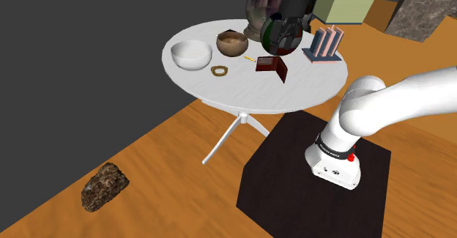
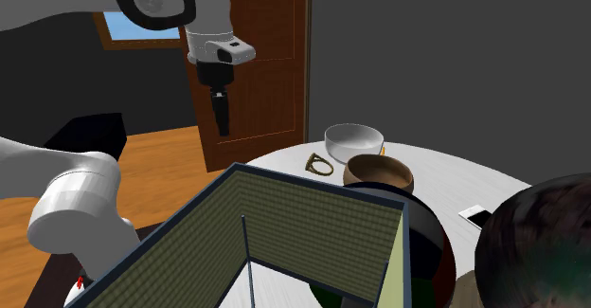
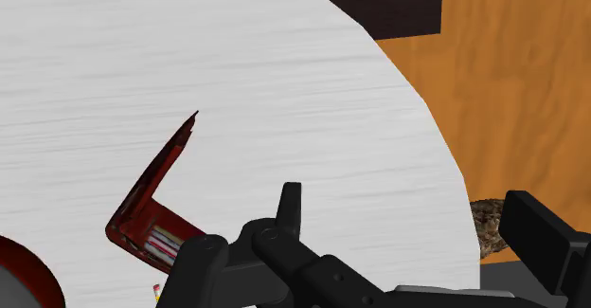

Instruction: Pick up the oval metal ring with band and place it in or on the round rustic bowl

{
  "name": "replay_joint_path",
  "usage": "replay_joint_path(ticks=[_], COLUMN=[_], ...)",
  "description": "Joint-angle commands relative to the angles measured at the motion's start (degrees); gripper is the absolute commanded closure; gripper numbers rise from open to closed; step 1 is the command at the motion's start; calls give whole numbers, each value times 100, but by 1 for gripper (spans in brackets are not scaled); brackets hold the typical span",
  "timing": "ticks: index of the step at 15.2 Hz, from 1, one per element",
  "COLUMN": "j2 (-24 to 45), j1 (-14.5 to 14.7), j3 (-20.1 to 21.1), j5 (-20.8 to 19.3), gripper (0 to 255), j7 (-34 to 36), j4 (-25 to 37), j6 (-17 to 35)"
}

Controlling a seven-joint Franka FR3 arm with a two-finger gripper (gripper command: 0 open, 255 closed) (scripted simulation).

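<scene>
The gold oval ring (image 1: pixel 219 70) (image 2: pixel 320 165) lies flat on the round white table (image 1: pixel 242 90), just in front of the brown rustic bowl (image 1: pixel 233 43) (image 2: pixel 378 172). My black gripper (image 1: pixel 284 33) (image 2: pixel 222 118) (image 3: pixel 412 223) hangs open and empty well above the table. In the shoulder view it is to the right of the ring and bowl, over a dark red open wallet (image 1: pixel 272 65) (image 3: pixel 152 211). In the wrist view its fingers stand apart above the bare tabletop (image 3: pixel 284 60) near the table's edge.
A white bowl (image 1: pixel 190 54) (image 2: pixel 354 142) sits beside the brown one. A glass sphere (image 1: pixel 260 6), a dark multicoloured ball (image 1: pixel 281 45), a pink and blue rack (image 1: pixel 324 45) and an olive box (image 1: pixel 346 6) (image 2: pixel 313 230) crowd the table's far side. A rock (image 1: pixel 106 186) lies on the wooden floor.
</scene>
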Motion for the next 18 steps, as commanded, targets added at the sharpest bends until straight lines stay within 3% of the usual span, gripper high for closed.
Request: replay_joint_path(ticks=[1, 10, 18], j2=[0, 2217, 4187], j1=[0, 90, 145], j3=[0, 128, 239], j5=[0, -157, -377], gripper=[0, 0, 0], j7=[0, -206, -277], j4=[0, 942, 2277], j6=[0, 972, 1343])
